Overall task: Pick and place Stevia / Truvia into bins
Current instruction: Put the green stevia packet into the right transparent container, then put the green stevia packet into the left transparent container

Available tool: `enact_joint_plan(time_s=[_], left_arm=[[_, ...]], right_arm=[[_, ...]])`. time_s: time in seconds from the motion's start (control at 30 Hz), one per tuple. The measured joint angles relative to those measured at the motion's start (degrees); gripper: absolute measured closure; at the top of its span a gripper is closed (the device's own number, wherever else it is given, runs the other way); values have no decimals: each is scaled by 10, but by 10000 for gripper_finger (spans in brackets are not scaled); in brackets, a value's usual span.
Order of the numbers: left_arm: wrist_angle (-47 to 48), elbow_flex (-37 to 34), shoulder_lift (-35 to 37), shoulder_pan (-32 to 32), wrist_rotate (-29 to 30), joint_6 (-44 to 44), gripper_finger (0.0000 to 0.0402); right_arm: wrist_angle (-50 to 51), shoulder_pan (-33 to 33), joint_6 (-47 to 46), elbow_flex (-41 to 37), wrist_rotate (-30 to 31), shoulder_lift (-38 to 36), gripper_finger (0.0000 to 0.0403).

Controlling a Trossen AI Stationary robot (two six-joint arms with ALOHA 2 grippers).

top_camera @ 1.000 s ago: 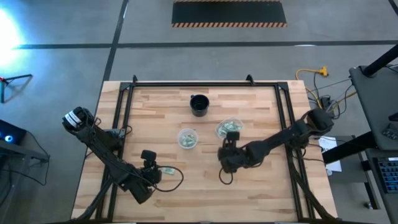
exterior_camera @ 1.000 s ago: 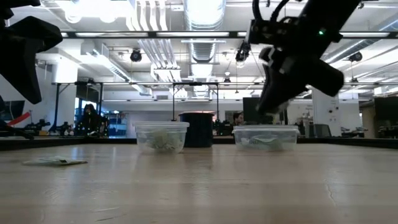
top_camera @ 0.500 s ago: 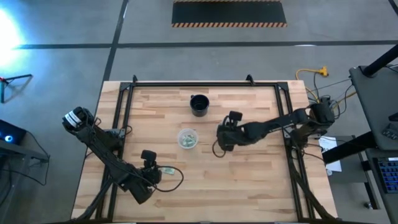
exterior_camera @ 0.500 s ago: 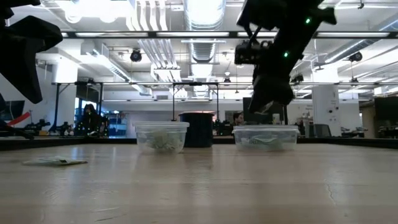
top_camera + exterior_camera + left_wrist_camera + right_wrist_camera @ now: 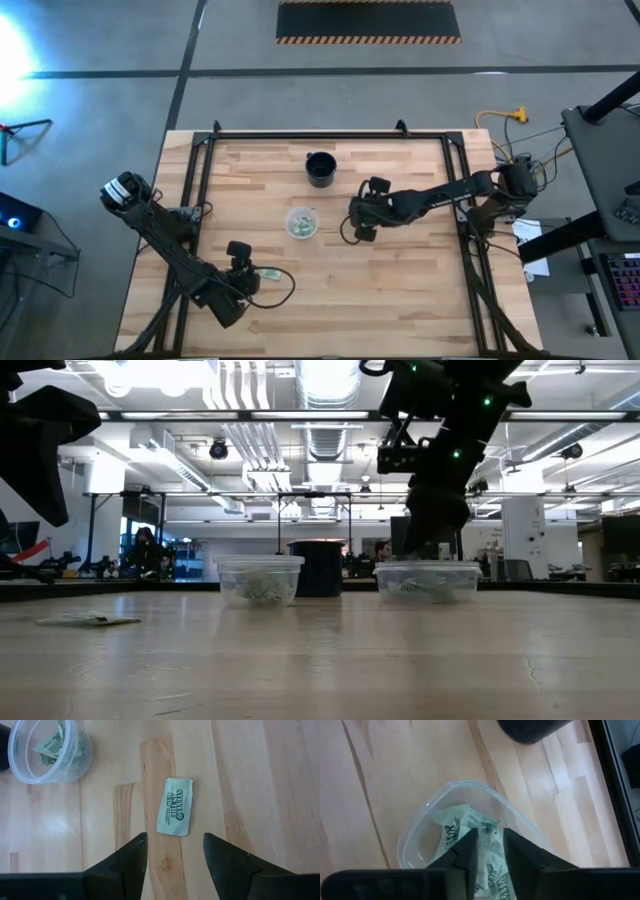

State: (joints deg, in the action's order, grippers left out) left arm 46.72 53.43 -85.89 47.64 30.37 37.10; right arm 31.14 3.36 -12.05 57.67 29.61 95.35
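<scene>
1. the left tool (image 5: 172, 857) hangs low over the desk (image 5: 400, 290) at about 7 o'clock on its top, fingers (image 5: 127, 860) spread well apart and holding nothing. the one loose stevia packet (image 5: 175, 813) lies flat just ahead of the gap between them, touching neither finger.

2. that packet looks like thin paper: very light, limp, a bit slick on the wood. judged from this, the grip should be across its short width, both fingers pressed down to the desk so an edge gets pinched rather than pushed away. too light a nip and it could slide or curl.

3. the nearer clear bin (image 5: 302, 223) sits close to the desk's centre, at about 1 o'clock from the left tool, with several packets crumpled inside. the black cup (image 5: 320, 168) stands at 12 o'clock from it, well apart.

4. the right tool (image 5: 490, 852) hovers right over the second clear bin (image 5: 420, 840), at about 3 o'clock from the first bin. its fingers (image 5: 467, 852) show only a narrow slit. a green and white packet (image 5: 451, 831) lies in the bin below, but whether one is caught in the slit or has just dropped free i cannot tell.

5. in the low view the right tool sits just above that bin's rim (image 5: 428, 566), so a release there should land inside.
</scene>
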Motion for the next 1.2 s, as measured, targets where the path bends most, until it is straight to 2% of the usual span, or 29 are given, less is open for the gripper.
enact_joint_plan(time_s=[0.2, 0.4, 0.5, 0.67, 0.93, 1.2], left_arm=[[0, 0, 0, 0, 0, 0, 226], [1, -1, 0, 0, 0, -4, 226], [-2, -1, 0, -5, -5, -5, 226], [-17, -1, -1, -37, -45, -12, 226], [-108, -3, -17, -117, -108, -147, 226], [-118, -4, -42, -172, -178, -175, 226]], right_arm=[[0, -1, 0, 0, 3, 0, 279], [0, 9, 4, 0, 4, -8, 249], [-1, 29, 5, 0, 4, -20, 246], [-7, 77, 2, 0, 4, -56, 252], [-65, 191, 6, 0, 6, -94, 253], [-81, 280, 17, 0, 75, -102, 257]])
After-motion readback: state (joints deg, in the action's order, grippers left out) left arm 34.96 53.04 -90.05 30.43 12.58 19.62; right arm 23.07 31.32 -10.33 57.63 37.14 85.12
